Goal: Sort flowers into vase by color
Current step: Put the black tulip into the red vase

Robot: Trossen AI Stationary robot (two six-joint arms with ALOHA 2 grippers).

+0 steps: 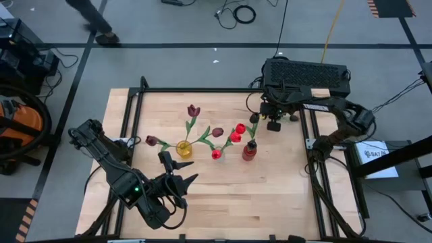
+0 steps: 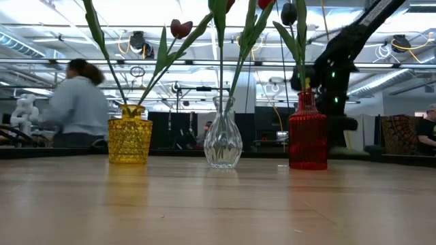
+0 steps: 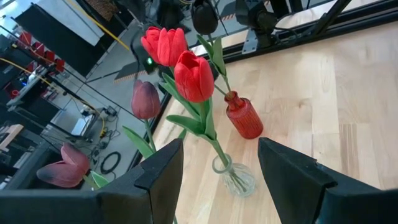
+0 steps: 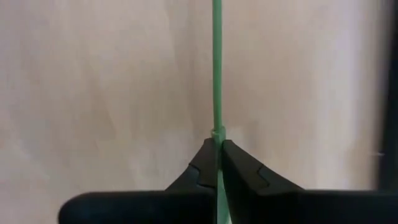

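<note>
Three vases stand mid-table: a yellow vase (image 1: 183, 148) with maroon tulips (image 1: 194, 110), a clear vase (image 3: 235, 177) with red tulips (image 3: 194, 76), and a red vase (image 1: 250, 152) with one dark-headed tulip (image 2: 289, 12). My right gripper (image 1: 273, 125) is beyond the red vase, toward the table's far right. It is shut on a thin green flower stem (image 4: 216, 74), whose head is outside the right wrist view. My left gripper (image 3: 217, 180) hangs open over the near left part of the table, facing the vases, and holds nothing. My right gripper pinches the green stem between its two fingertips, just below a small knot in the stem (image 4: 217, 132). The fingers point steeply down from above. The stem runs straight on past the fingertips over the wooden table; whether it is clear of the table I cannot tell.
A black metal frame (image 1: 202, 90) borders the wooden table top. A black box (image 1: 307, 75) sits at the far right edge behind my right arm. Bare wood (image 1: 270, 196) lies in front of the vases. A person (image 2: 78, 102) shows in the room beyond.
</note>
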